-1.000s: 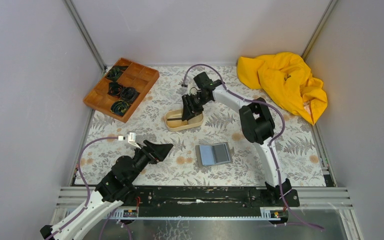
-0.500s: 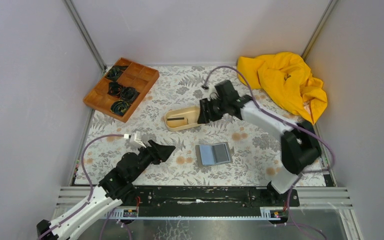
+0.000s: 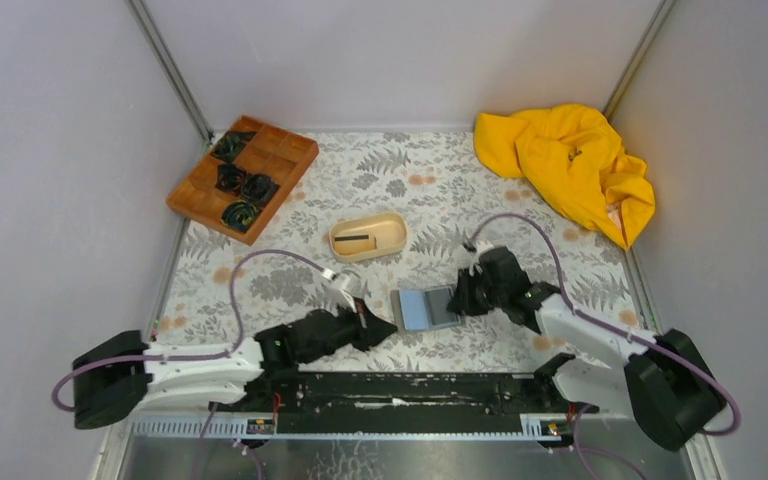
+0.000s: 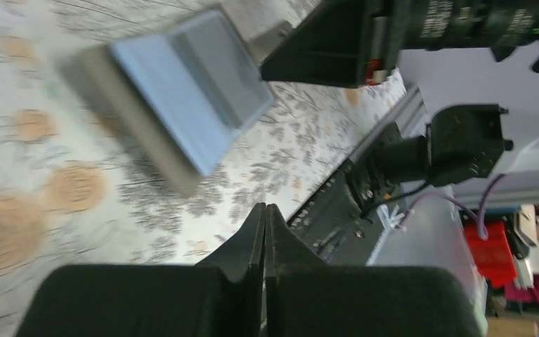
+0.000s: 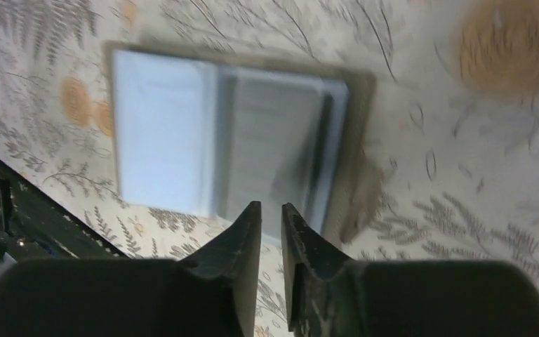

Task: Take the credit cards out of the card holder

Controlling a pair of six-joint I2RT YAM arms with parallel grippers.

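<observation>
Card holder [image 3: 427, 308] flat between claws, left claw [image 3: 390, 327] closed, right claw [image 3: 456, 298] narrowly parted

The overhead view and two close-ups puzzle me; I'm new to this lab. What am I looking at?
A robot's left arm and right arm are bolted at the table's near edge. The wide picture comes from a fixed camera above; each close-up from a camera on one wrist. On the table lie an open card holder with a grey card in one half, a beige oval tray holding a tan card with a dark stripe, a brown compartment tray and a yellow cloth. The left gripper is shut, empty; the right gripper, slightly open at the holder's edge, holds nothing.
</observation>
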